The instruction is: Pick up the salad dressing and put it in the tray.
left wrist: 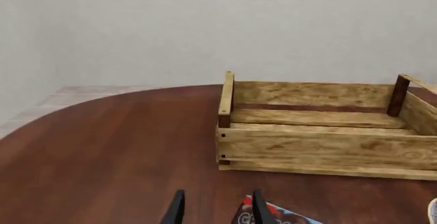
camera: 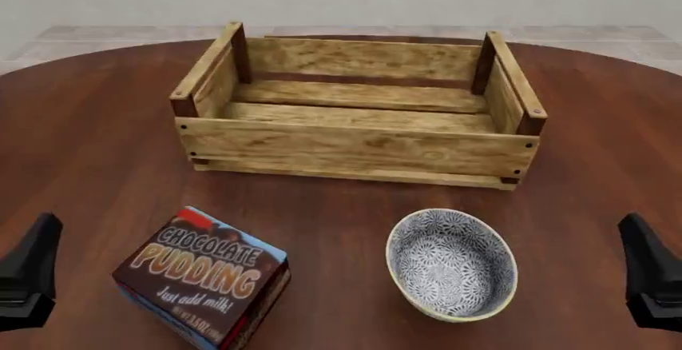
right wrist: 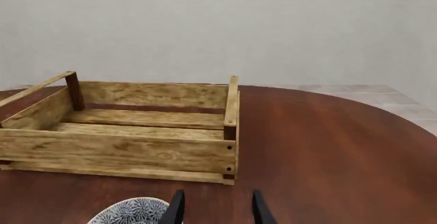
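no bottle anywhere in view, so its direction, axis and the nearer arm cannot be judged. tray (camera: 357,146) sits empty, beyond the bowl (camera: 452,264) and pudding box (camera: 203,276). left gripper (left wrist: 215,209) and right gripper (right wrist: 216,208): fingers spread, holding nothing.

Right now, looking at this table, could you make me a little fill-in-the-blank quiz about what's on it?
1. The wooden crate holds ____ objects.
2. The printed box is labelled chocolate ____.
3. In the front view, the patterned bowl sits to the ____ of the box.
4. The left gripper and right gripper both have their fingers ____.

Missing words: no; pudding; right; open
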You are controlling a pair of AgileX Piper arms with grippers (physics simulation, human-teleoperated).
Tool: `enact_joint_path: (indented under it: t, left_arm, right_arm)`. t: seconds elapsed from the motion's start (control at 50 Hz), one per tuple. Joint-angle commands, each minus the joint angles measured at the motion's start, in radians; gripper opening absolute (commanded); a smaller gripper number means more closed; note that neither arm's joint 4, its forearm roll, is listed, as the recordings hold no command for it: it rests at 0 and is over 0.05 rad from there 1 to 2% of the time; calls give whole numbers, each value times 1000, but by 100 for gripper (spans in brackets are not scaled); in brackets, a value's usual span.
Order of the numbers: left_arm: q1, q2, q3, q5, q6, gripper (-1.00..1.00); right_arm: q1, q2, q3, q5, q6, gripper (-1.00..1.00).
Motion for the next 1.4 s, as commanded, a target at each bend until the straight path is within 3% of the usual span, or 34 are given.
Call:
enact_joint_path:
  t: [0.02,0.44,0.54,0.6,0.62,0.7,0.72,0.8,0.86,1.08,1.4]
  left_arm:
    - [5,8,-3,-4,20,100]
    - [-6,42,-1,-5,33,100]
    - [-12,40,-37,59,50,100]
    - [16,3,-86,152,144,100]
    - [49,0,-135,230,188,100]
    - [95,-3,-144,281,194,100]
    - [87,-1,-147,321,164,100]
    - [178,-4,-216,382,247,100]
    - [193,-4,-237,428,235,100]
    - [312,-4,-356,620,315,100]
    - [470,-4,-425,756,314,100]
  right_arm:
    - [0,7,0,-6,0,100]
    - [0,10,-1,-9,0,100]
    - [0,10,-1,-8,0,100]
    - [0,9,-1,-7,0,100]
    - [0,9,-1,-7,0,100]
    - [0,9,-2,-7,0,100]
    - [0,9,-3,-6,0,100]
    - [0,10,-1,-9,0,100]
    - [0,12,0,-10,0,100]
    - [0,12,-1,-11,0,100]
    - [0,12,-1,-11,0,100]
